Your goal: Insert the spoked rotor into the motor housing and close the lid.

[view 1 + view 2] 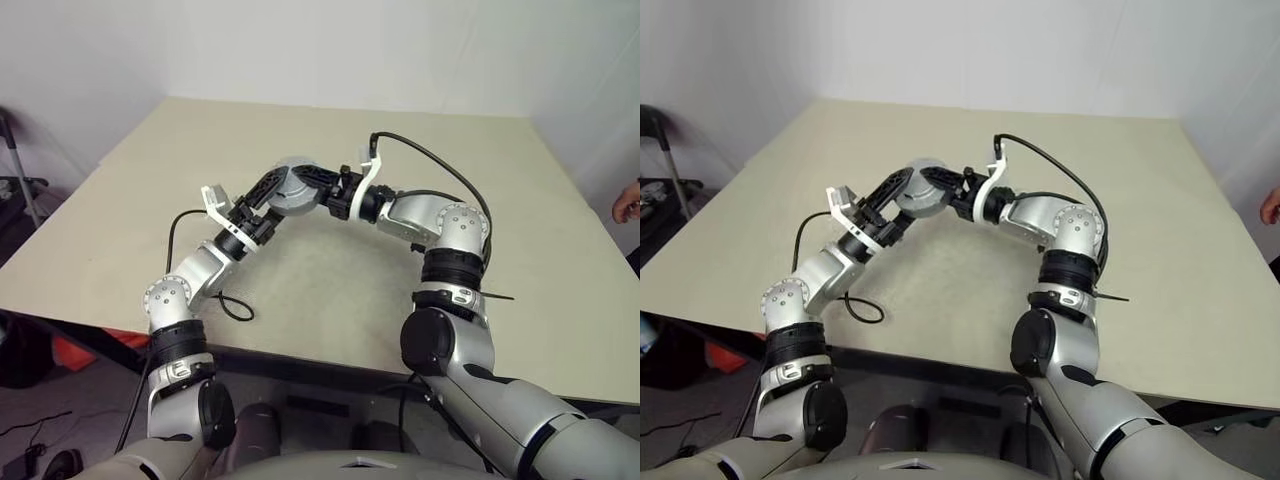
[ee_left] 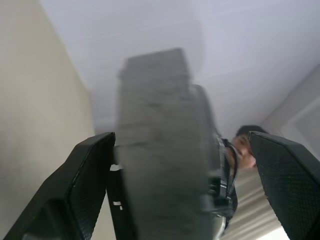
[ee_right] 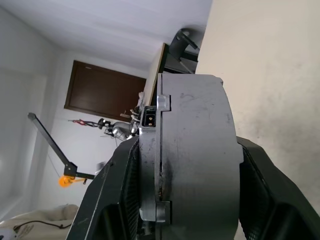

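Head views: both grippers meet above the table (image 1: 330,290) at a round grey motor housing (image 1: 293,186). The right gripper (image 1: 322,190) clamps it; the left gripper (image 1: 268,192) brackets its other side.

Left wrist view: the housing stands between the spread fingers (image 2: 82,185), clear of the far one.

Right wrist view: both fingers (image 3: 260,185) press the housing's flat faces, lid (image 3: 150,160) fitted.

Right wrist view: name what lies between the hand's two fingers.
The motor housing, edge-on, fills the gap between the right hand's fingers, seen in the right wrist view.
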`<state>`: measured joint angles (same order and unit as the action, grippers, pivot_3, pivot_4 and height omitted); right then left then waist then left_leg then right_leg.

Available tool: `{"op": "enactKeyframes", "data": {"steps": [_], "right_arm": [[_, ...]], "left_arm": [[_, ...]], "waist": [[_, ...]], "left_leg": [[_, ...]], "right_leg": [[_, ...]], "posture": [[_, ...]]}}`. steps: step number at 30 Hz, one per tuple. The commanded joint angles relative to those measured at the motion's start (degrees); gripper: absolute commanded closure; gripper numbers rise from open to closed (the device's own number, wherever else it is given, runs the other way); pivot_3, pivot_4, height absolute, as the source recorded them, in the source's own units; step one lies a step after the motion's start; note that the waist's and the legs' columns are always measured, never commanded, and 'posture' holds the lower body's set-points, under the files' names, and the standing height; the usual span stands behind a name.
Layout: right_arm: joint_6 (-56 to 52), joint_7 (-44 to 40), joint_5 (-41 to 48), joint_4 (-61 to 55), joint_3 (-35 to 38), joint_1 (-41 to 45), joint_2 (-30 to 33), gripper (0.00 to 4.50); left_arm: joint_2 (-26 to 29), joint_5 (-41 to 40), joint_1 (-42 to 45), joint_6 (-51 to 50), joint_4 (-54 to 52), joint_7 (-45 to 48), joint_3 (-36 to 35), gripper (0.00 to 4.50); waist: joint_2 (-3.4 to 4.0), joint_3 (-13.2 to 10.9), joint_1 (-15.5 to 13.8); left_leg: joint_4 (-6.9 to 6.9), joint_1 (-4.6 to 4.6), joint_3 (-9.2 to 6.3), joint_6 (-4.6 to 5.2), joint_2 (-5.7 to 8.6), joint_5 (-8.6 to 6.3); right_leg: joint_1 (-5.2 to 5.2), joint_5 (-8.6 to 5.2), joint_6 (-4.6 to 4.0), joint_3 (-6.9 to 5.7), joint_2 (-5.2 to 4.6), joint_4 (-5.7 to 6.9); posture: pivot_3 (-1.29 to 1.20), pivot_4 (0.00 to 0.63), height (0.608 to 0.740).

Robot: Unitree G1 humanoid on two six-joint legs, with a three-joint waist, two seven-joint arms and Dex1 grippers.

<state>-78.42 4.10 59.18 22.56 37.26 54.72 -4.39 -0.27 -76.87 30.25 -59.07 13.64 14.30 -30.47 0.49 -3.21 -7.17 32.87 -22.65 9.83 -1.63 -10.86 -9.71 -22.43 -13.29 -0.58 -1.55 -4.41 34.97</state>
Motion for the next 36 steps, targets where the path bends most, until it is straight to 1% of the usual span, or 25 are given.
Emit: {"op": "enactKeyframes", "data": {"steps": [1,4,5,8,12,18,21,22,23,26,27,28,32,36], "right_arm": [[1.0,-0.5,3.0,-2.7,-0.1,1.1,0.6,2.43],[1.4,-0.4,3.1,-3.0,-0.2,0.8,0.7,2.43],[1.5,-0.4,3.2,-3.1,-0.3,0.7,0.7,2.43],[2.0,-0.4,3.1,-3.1,-0.7,0.8,0.5,2.43],[2.7,-0.6,2.8,-2.8,-1.5,0.7,0.3,2.43],[3.6,-1.1,2.6,-2.8,-2.3,0.6,0.4,2.43],[4.6,-3.6,2.1,-3.6,-3.9,-0.2,0.8,2.43],[4.8,-4.3,2.1,-3.9,-4.3,-0.5,1.0,1.71],[4.9,-4.0,2.0,-4.1,-4.6,-0.7,1.0,1.49],[6.9,-2.1,-0.2,-4.8,-6.0,-1.3,1.1,0.51],[7.6,-2.3,-0.7,-5.1,-6.6,-1.5,1.3,0.1],[8.2,-2.4,-1.2,-5.3,-7.2,-1.8,1.4,0.02],[12.1,-2.6,-4.7,-5.2,-9.6,-2.7,2.5,0.02],[17.1,-2.7,-10.1,-2.3,-12.3,-3.4,4.5,0.02]], "left_arm": [[1.4,-0.9,0.6,0.9,-0.8,0.4,0.4,0.02],[2.1,-0.2,0.0,1.2,-0.9,0.0,1.1,0.02],[2.3,0.4,-0.1,1.5,-0.9,0.0,1.4,0.19],[2.2,1.1,-0.1,2.4,-0.9,0.4,2.1,0.94],[2.4,0.9,-0.1,2.6,-0.8,0.4,2.7,2.34],[3.2,-0.1,0.0,1.7,-0.2,-0.1,2.8,2.37],[3.4,0.3,-0.2,2.0,0.1,-0.2,2.8,2.37],[3.5,0.4,-0.2,2.1,0.1,-0.3,2.9,2.37],[3.5,0.6,-0.4,2.4,0.2,-0.5,2.8,2.37],[3.8,1.5,-0.9,3.6,0.6,-1.0,2.4,2.37],[3.9,2.1,-1.0,4.2,0.8,-1.2,2.4,2.37],[4.0,2.6,-1.1,4.7,0.9,-1.4,2.4,2.37],[4.9,5.2,-1.3,6.7,1.0,-1.1,2.6,2.37],[7.2,10.7,-0.3,15.6,3.8,-3.7,-0.7,2.37]], "waist": [[0.0,0.0,0.0],[0.0,0.0,-0.1],[0.0,0.0,-0.1],[0.0,0.0,-0.1],[0.0,0.0,-0.1],[0.0,0.0,-0.1],[0.0,0.0,-0.1],[0.0,0.0,-0.1],[0.0,0.0,-0.1],[0.0,0.0,-0.1],[0.0,0.0,-0.1],[0.0,0.0,-0.1],[-0.01,0.0,-0.1],[-0.01,0.0,0.1]], "left_leg": [[0.0,-0.01,-0.01,0.0,0.0,0.0],[0.0,-0.01,-0.02,0.0,0.0,0.0],[0.0,-0.01,-0.02,0.0,0.0,0.0],[0.01,-0.01,-0.02,0.0,0.0,0.0],[0.09,0.0,-0.02,0.0,0.0,0.0],[0.17,0.01,-0.03,0.0,-0.01,0.0],[0.22,0.01,-0.04,-0.01,-0.01,0.01],[0.23,0.01,-0.04,-0.01,-0.01,0.01],[0.24,0.01,-0.04,-0.01,-0.01,0.01],[0.26,0.02,-0.05,-0.02,-0.01,0.02],[0.26,0.02,-0.05,-0.02,-0.01,0.02],[0.27,0.02,-0.05,-0.03,-0.02,0.02],[0.28,0.02,-0.06,-0.05,-0.01,0.03],[0.32,0.06,-0.08,-0.09,-0.02,0.06]], "right_leg": [[0.0,0.0,0.0,-0.01,0.01,0.0],[0.0,0.0,0.0,-0.02,0.01,0.0],[0.01,0.0,0.0,-0.02,0.0,0.0],[0.01,0.0,0.0,-0.01,0.0,0.01],[0.02,0.0,0.0,-0.01,0.0,0.08],[0.01,0.0,0.0,-0.01,0.0,0.23],[0.01,0.0,0.0,-0.01,-0.01,0.28],[0.01,0.0,0.0,-0.01,-0.01,0.29],[0.01,0.0,0.0,-0.01,-0.01,0.31],[0.01,0.0,0.0,0.0,-0.02,0.35],[0.01,0.0,0.0,0.0,-0.02,0.36],[0.01,0.0,0.0,0.0,-0.02,0.38],[0.0,0.0,0.0,-0.01,-0.02,0.41],[0.02,0.0,0.0,0.0,-0.02,0.47]], "posture": [[0.0,0.0,0.74],[0.0,0.0,0.74],[0.0,0.0,0.74],[0.0,0.0,0.74],[0.0,0.0,0.74],[0.0,0.0,0.74],[0.0,0.0,0.74],[0.0,0.0,0.74],[0.0,0.0,0.74],[0.0,0.0,0.74],[0.0,0.0,0.74],[0.0,0.0,0.74],[0.0,0.0,0.74],[0.0,0.0,0.74]]}}
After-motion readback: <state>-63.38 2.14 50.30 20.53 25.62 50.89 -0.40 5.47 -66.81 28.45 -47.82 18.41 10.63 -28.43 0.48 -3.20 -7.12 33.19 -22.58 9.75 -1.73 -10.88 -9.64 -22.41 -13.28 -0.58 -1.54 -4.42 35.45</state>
